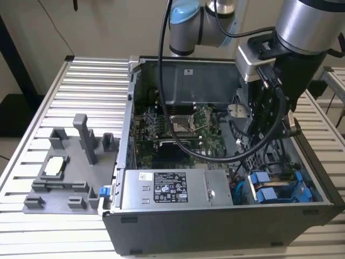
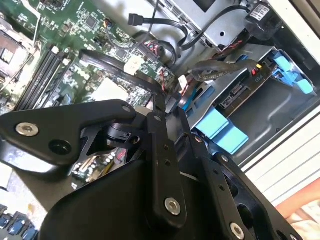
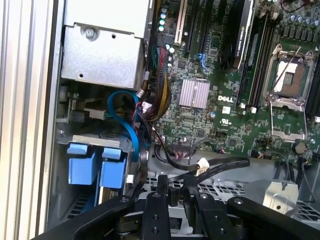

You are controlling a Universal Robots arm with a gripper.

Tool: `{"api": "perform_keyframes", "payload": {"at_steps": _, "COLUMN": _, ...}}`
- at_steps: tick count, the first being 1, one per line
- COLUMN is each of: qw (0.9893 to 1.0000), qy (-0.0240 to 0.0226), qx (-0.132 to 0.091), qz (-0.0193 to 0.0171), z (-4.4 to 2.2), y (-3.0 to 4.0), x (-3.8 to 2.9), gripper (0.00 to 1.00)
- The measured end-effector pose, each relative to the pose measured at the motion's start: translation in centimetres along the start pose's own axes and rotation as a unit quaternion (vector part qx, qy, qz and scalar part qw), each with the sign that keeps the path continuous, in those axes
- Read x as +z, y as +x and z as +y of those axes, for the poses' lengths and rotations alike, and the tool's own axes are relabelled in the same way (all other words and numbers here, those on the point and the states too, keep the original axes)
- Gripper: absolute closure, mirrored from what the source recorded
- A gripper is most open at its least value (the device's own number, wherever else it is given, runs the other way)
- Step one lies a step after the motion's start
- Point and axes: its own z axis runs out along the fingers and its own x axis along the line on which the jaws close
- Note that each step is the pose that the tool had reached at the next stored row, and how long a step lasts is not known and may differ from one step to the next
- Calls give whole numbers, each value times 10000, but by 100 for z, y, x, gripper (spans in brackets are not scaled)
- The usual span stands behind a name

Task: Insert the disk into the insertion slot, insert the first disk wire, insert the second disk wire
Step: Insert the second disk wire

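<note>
Gripper linkage fills my foreground, jaws part open, nothing visibly held; blue-framed disk looks seated in the insertion slot at the computer case's front corner, while wires beside it look unplugged, I judge.

ribbed metal table, open computer case, grey fixture tray

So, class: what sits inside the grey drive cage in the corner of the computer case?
Inside the drive cage sit blue plastic carrier tabs side by side, seen too in the first wrist view. The drives behind them are mostly covered by the cage.
</note>
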Motion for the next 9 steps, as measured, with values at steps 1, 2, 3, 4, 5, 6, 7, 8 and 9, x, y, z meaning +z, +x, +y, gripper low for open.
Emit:
{"api": "perform_keyframes", "payload": {"at_steps": 1, "qw": 10000, "qy": 1, "qx": -4, "qz": 4, "z": 0, "y": 0, "x": 5, "gripper": 73}}
{"api": "perform_keyframes", "payload": {"at_steps": 2, "qw": 10000, "qy": 2, "qx": -7, "qz": 9, "z": 1, "y": 1, "x": 11, "gripper": 73}}
{"api": "perform_keyframes", "payload": {"at_steps": 3, "qw": 10000, "qy": 4, "qx": -9, "qz": 15, "z": 2, "y": 1, "x": 15, "gripper": 73}}
{"api": "perform_keyframes", "payload": {"at_steps": 4, "qw": 10000, "qy": 5, "qx": -11, "qz": 22, "z": 2, "y": 2, "x": 18, "gripper": 73}}
{"api": "perform_keyframes", "payload": {"at_steps": 5, "qw": 10000, "qy": 5, "qx": -11, "qz": 24, "z": 2, "y": 2, "x": 18, "gripper": 75}}
{"api": "perform_keyframes", "payload": {"at_steps": 6, "qw": 10000, "qy": 5, "qx": -11, "qz": 26, "z": 2, "y": 2, "x": 18, "gripper": 75}}
{"api": "perform_keyframes", "payload": {"at_steps": 7, "qw": 10000, "qy": 5, "qx": -12, "qz": 27, "z": 2, "y": 2, "x": 19, "gripper": 82}}
{"api": "perform_keyframes", "payload": {"at_steps": 8, "qw": 10000, "qy": 5, "qx": -12, "qz": 27, "z": 2, "y": 2, "x": 20, "gripper": 82}}
{"api": "perform_keyframes", "payload": {"at_steps": 9, "qw": 10000, "qy": 5, "qx": -12, "qz": 27, "z": 2, "y": 2, "x": 20, "gripper": 82}}
